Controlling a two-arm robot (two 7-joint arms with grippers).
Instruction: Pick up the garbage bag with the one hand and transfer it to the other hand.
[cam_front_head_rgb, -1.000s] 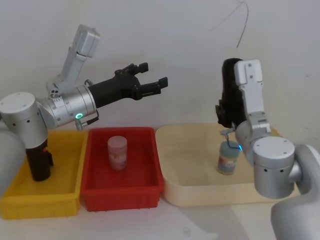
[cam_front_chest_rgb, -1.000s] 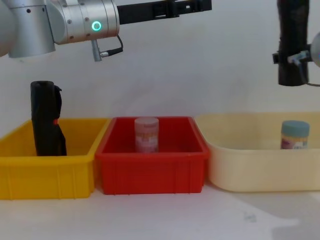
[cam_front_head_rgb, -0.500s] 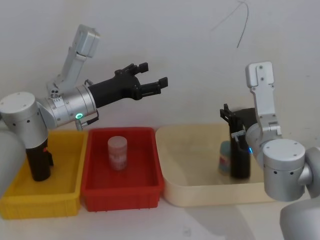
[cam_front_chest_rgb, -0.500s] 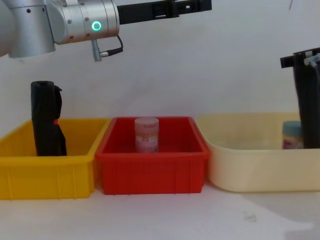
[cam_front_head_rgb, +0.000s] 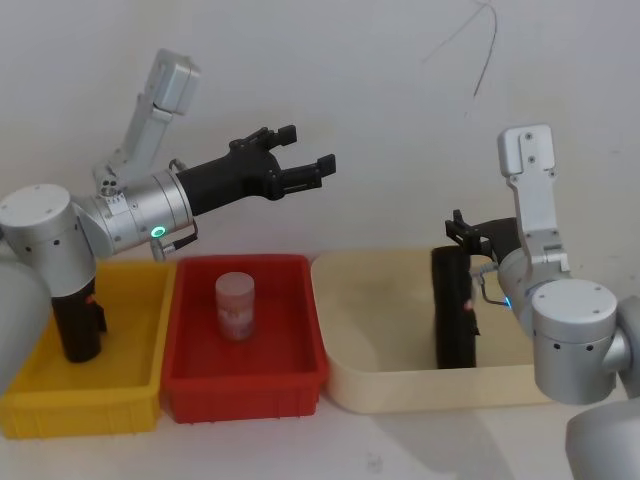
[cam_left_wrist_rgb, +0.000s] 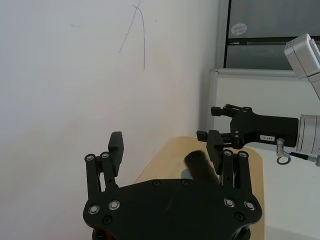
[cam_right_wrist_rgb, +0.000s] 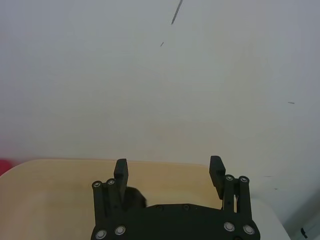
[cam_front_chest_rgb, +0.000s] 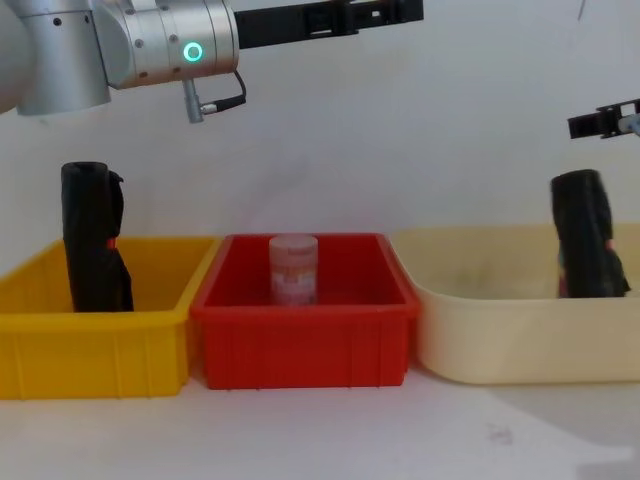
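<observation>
The garbage bag (cam_front_head_rgb: 454, 310), a thick smooth black roll with a small red mark, stands upright in the cream tray (cam_front_head_rgb: 380, 385), free of both grippers; the chest view shows the roll (cam_front_chest_rgb: 583, 235) at the far right. My right gripper (cam_front_head_rgb: 460, 232) hovers just above its top, open and empty, as the right wrist view (cam_right_wrist_rgb: 168, 162) shows, with the roll's top (cam_right_wrist_rgb: 132, 197) under it. My left gripper (cam_front_head_rgb: 306, 148) is held high over the red bin, open and empty, pointing toward the right arm (cam_left_wrist_rgb: 165, 140).
A second black roll (cam_front_head_rgb: 78, 322) with a kinked outline stands in the yellow bin (cam_front_head_rgb: 80, 405) at the left. A pink jar (cam_front_head_rgb: 235, 305) stands in the red bin (cam_front_head_rgb: 245, 395) in the middle. A white wall lies close behind the bins.
My right gripper stayed at about the same height, opened and let go of the roll, which now stands in the cream tray. The roll now hides the jar there. The left arm stayed still.
</observation>
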